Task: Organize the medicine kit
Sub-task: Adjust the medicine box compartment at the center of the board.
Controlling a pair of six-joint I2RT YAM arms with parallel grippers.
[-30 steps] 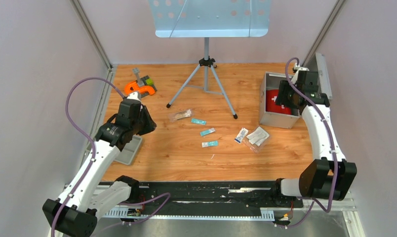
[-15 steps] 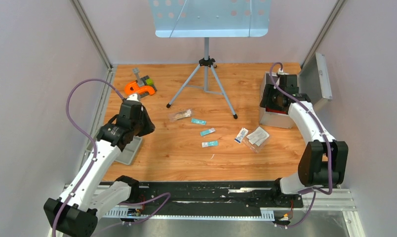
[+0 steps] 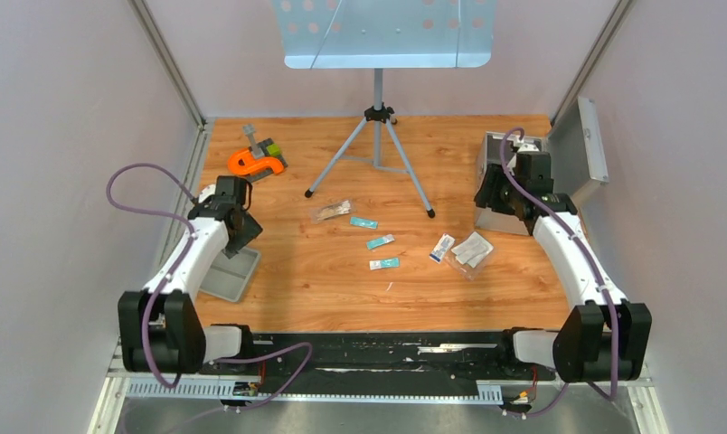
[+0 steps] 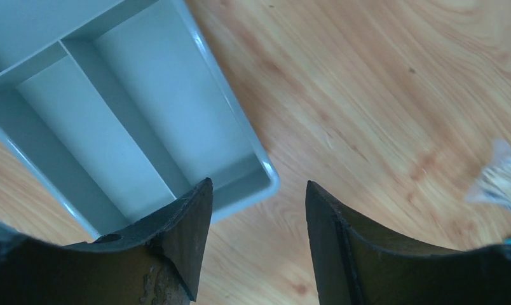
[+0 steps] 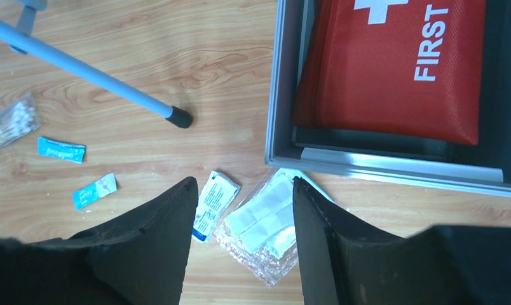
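Right wrist view alone shows red pouch (image 5: pixel 393 70) inside medicine kit (image 5: pixel 273 95), one o'clock. Left fingers (image 4: pixel 183 235), released, hang over tray (image 4: pixel 132 108) corner; right fingers (image 5: pixel 157 248) released over bench (image 5: pixel 202 51).

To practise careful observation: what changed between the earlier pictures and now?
The left pincer opened, empty, over the grey tray as its arm folded back. The right pincer withdrew from above the medicine kit to its front edge; its lid stayed where it was. Packets stayed put.
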